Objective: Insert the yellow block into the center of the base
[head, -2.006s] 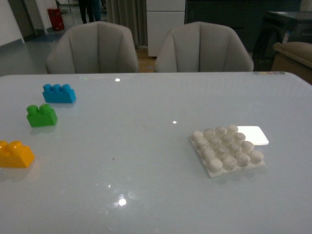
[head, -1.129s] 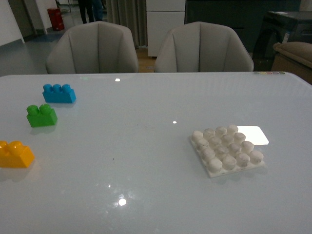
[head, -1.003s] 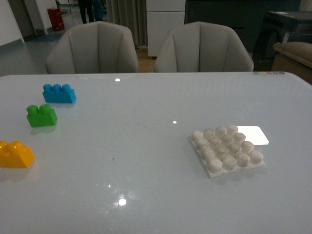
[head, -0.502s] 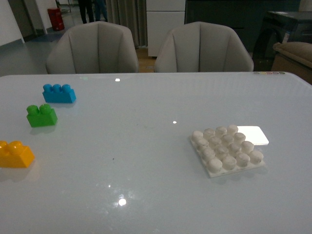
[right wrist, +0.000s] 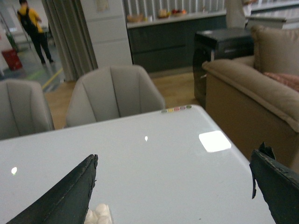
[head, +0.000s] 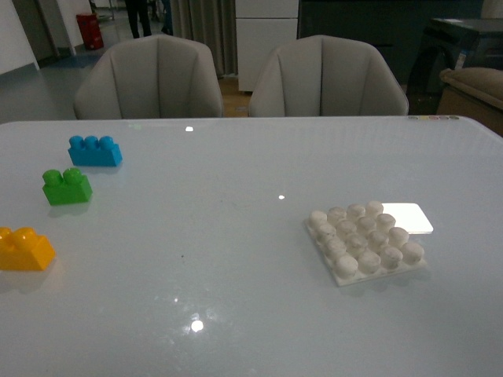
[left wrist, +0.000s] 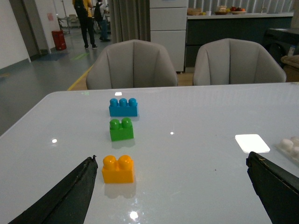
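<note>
Pickup step, nothing grabbed yet: yellow block [head: 26,249] on table [head: 236,283], near-left edge, well apart from base [head: 365,242] on right. Up front, left fingers [left wrist: 65,196] spread wide, block just ahead; right fingers [right wrist: 65,196] wide too, empty. Next, I'd guess: left arm drops, pinches block's sides.

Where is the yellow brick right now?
In the front view the yellow block sits near-left on the table, closest to the green brick.
</note>
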